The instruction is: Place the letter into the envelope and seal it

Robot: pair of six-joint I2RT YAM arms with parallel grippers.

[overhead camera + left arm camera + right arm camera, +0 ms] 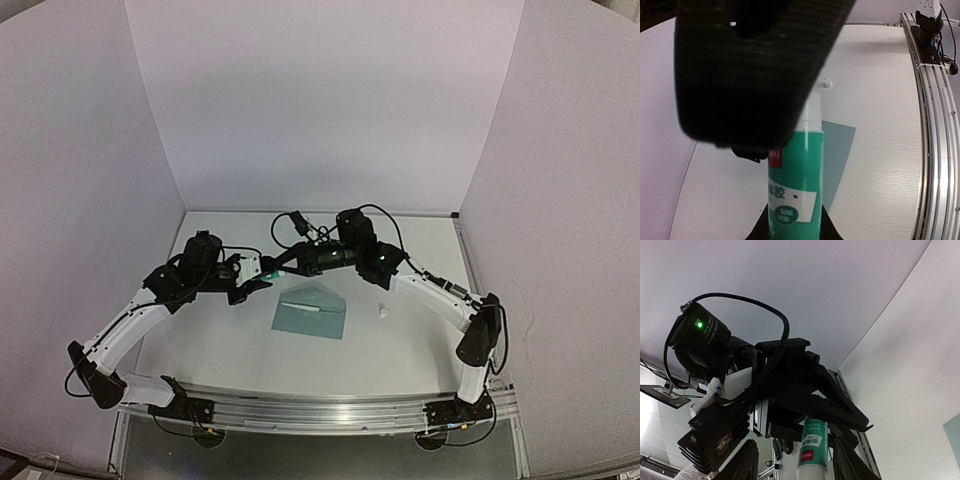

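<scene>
The teal envelope [310,315] lies flat on the table below both grippers, with a thin white streak on its upper part. It also shows in the left wrist view [839,150] and as a corner in the right wrist view [953,432]. The streak is the letter's edge, showing in the envelope's opening. My left gripper [258,272] is shut on a green glue stick [795,170] and holds it in the air. My right gripper [282,266] straddles the stick's white end [812,471] with its fingers [746,462] apart, a gap showing on each side.
A small white cap-like piece [382,311] stands on the table right of the envelope; it also shows in the left wrist view [828,82]. White walls enclose the table on three sides. A metal rail [320,410] runs along the near edge.
</scene>
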